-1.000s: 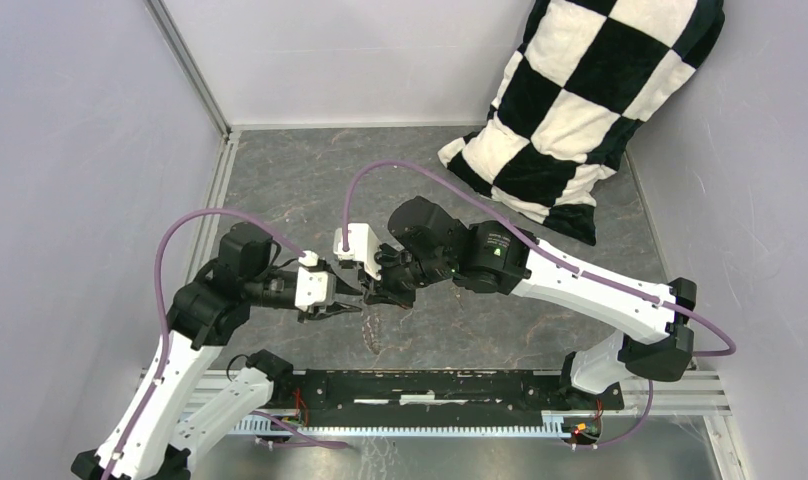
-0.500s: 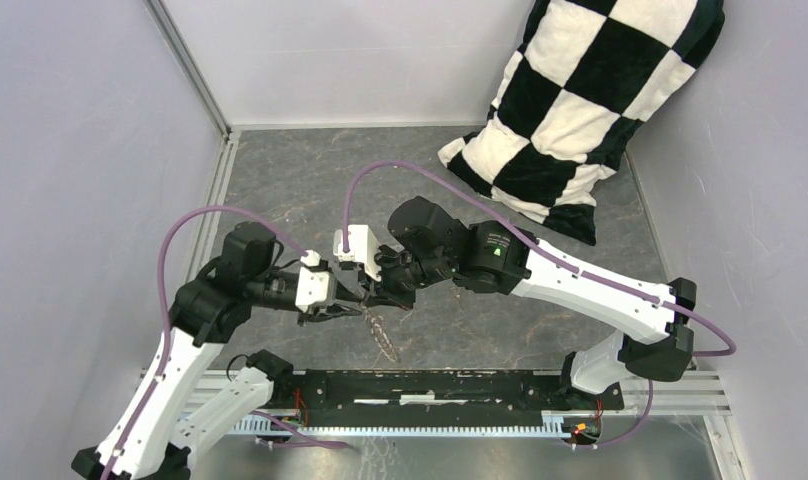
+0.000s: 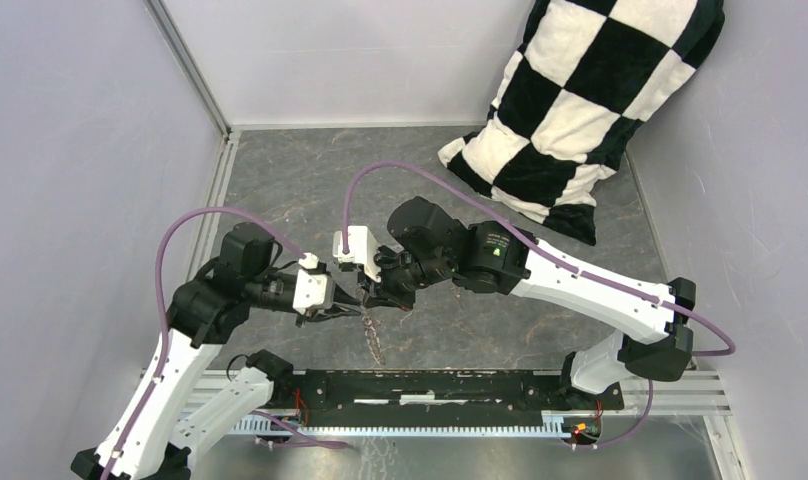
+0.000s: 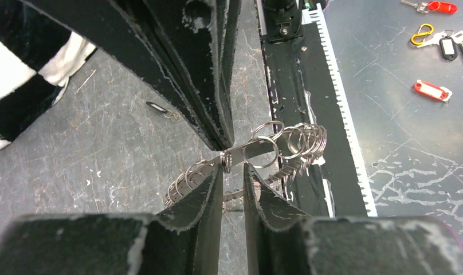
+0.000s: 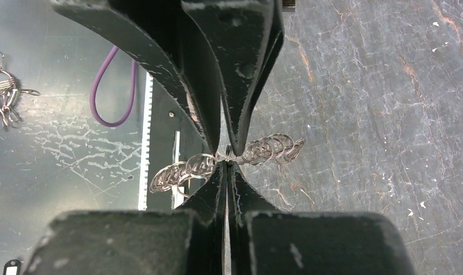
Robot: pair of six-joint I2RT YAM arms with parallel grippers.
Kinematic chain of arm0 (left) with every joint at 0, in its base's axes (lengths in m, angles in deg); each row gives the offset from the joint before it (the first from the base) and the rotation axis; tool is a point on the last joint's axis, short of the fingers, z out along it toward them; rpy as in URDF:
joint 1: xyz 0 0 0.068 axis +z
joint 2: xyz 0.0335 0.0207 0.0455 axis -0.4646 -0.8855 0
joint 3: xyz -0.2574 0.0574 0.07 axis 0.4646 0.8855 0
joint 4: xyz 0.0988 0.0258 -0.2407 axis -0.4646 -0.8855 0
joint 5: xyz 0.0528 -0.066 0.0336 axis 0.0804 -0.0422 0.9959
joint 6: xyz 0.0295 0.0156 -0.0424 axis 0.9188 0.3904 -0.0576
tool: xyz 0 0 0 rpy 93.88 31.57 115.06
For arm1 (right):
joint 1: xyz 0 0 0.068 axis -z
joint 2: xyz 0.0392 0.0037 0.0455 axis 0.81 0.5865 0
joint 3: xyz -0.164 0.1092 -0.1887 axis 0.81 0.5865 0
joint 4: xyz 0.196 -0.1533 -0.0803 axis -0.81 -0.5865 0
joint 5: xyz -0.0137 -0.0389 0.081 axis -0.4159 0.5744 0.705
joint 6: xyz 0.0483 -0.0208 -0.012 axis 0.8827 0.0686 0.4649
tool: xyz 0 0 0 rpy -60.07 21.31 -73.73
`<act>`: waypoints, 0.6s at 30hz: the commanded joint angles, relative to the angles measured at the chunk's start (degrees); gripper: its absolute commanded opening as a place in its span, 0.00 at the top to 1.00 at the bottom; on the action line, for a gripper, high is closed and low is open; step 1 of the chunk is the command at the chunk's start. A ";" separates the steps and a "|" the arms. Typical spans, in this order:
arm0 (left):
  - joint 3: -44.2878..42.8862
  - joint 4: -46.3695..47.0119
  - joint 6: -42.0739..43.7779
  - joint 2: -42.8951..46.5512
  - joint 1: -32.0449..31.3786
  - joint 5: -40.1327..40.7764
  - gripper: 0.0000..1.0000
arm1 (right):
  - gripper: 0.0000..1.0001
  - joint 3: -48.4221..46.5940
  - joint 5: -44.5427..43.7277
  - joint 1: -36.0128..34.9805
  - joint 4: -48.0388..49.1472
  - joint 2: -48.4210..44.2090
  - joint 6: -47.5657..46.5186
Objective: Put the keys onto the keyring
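A black-and-white checkered pillow (image 3: 590, 100) leans in the far right corner of the grey marbled table (image 3: 280, 190), against the white walls (image 3: 70, 150). Beyond a toothed white strip (image 4: 338, 103) at the table's near edge lie red key tags (image 4: 430, 90), a yellow carabiner (image 4: 415, 39) and black fobs (image 4: 448, 47).

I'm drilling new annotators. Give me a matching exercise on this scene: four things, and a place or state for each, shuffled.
1 right gripper
2 left gripper
3 keyring
4 checkered pillow

a in the far right corner
b jaws slightly apart
c shut on the keyring
d between the two grippers

Pairs: 1c, 2b, 3d, 4a
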 commanded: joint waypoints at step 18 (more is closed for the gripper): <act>0.84 7.86 -4.84 2.18 -0.21 -5.37 0.98 | 0.99 -1.12 3.28 -0.47 7.01 -1.18 0.33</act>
